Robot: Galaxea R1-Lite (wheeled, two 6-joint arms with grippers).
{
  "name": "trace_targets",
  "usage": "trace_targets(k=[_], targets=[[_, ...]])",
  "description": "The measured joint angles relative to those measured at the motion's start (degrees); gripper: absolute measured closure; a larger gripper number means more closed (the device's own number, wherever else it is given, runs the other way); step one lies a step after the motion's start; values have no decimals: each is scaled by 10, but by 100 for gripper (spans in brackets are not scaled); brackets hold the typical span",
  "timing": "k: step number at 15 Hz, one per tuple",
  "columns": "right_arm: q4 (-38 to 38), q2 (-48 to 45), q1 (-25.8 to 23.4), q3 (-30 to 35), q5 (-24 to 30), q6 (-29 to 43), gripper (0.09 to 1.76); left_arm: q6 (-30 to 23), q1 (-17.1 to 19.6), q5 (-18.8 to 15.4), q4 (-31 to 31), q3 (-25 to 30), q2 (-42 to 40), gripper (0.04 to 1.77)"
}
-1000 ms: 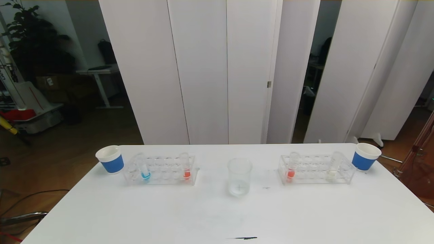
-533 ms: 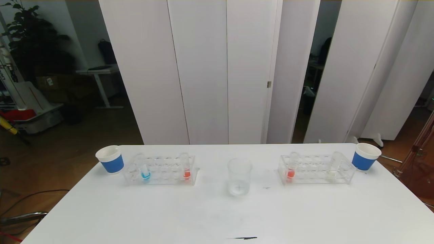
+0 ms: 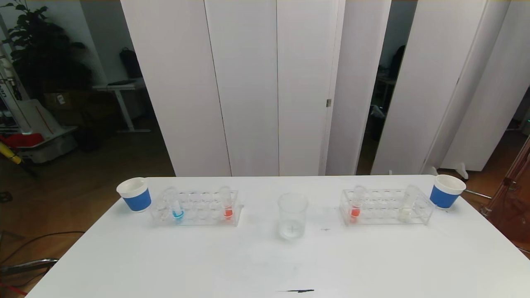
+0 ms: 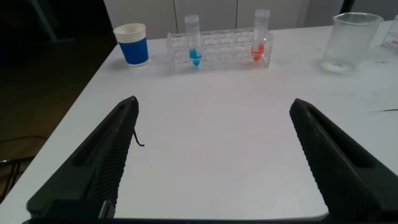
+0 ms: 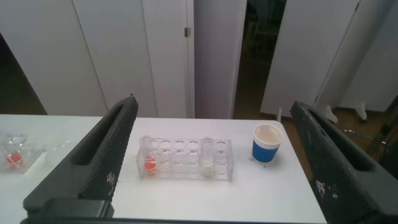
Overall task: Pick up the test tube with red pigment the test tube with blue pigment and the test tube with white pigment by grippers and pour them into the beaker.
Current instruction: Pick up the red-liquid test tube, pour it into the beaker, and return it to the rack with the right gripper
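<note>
Head view is showing the beaker (image 3: 292, 216) standing at the table (image 3: 265, 265) centre, with the blue pigment tube (image 3: 177, 209) in the left rack (image 3: 194, 208) at 9 o'clock from it and the white pigment tube (image 3: 405, 207) in the right rack (image 3: 387, 207) at 3 o'clock. Red pigment tubes (image 3: 227, 207) are sitting in both racks. Left gripper (image 4: 211, 155) and right gripper (image 5: 211, 155) are hanging fully open, holding nothing. I am judging that a closing finger may be catching the rack or a neighbouring tube and tipping it.

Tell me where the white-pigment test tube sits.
In the head view, the test tube with white pigment stands in the right-hand rack, at its right end beside the blue paper cup.
</note>
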State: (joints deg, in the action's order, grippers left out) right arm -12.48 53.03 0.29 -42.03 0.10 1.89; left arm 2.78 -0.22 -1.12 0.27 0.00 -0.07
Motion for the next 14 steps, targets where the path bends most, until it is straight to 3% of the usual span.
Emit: trace_targets(k=[4,9,14], targets=[[-63,110,42,8,-52,27,10,0,0,0,0,0,0,7],[-222,226,190,70,-195,30,10,0,0,0,0,0,0,7],[-399,366,262,140,-231,35,10,0,0,0,0,0,0,7]])
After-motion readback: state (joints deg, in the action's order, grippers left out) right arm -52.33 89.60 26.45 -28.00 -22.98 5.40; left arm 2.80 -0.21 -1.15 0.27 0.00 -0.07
